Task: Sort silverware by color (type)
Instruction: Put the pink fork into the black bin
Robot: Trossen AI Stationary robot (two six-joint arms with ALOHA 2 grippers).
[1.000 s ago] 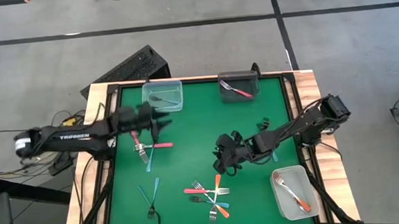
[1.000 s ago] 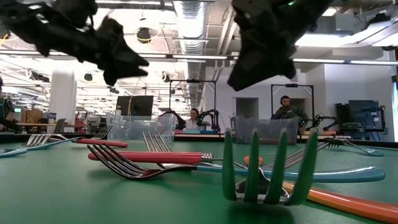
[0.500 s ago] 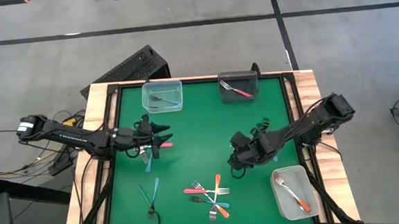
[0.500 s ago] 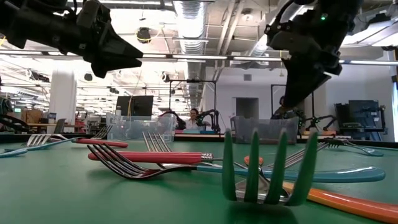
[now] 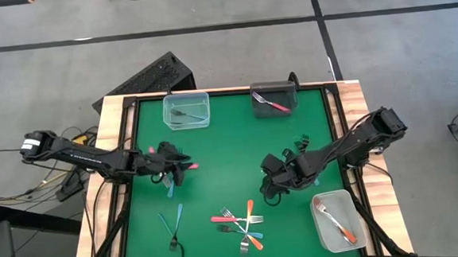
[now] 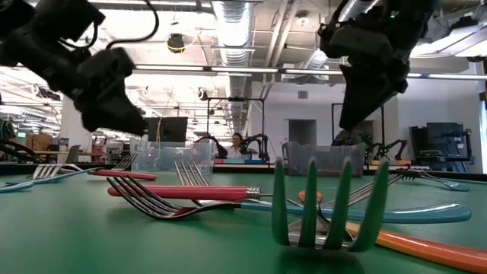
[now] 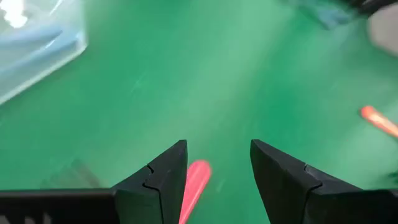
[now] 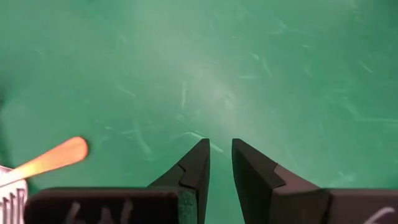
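Small forks with red, orange or teal handles lie flat on the green mat. My left gripper (image 5: 181, 162) (image 7: 217, 163) hangs open just above a red-handled fork (image 5: 190, 166). The fork's handle end (image 7: 194, 180) shows between the fingers, and a teal fork (image 5: 171, 186) lies beside it. My right gripper (image 5: 267, 190) (image 8: 221, 149) hovers over bare mat, open by only a narrow gap and holding nothing. It is just far-right of the mixed pile of forks (image 5: 239, 223). An orange handle end (image 8: 53, 155) shows off to its side. Two teal forks (image 5: 172, 228) lie crossed near the left.
A clear tub (image 5: 186, 109) at the far edge holds a teal fork. A dark tub (image 5: 273, 100) beside it holds a pink-red fork. A clear tub (image 5: 336, 218) at the near right holds an orange fork. A raised black rim (image 5: 347, 97) runs round the mat. People sit in the room beyond.
My left gripper has moved from in front of the far clear tub toward the near edge and has come down over the red-handled fork. My right gripper has shifted a little toward the table's right edge, away from the pile, then stayed. No fork has moved.
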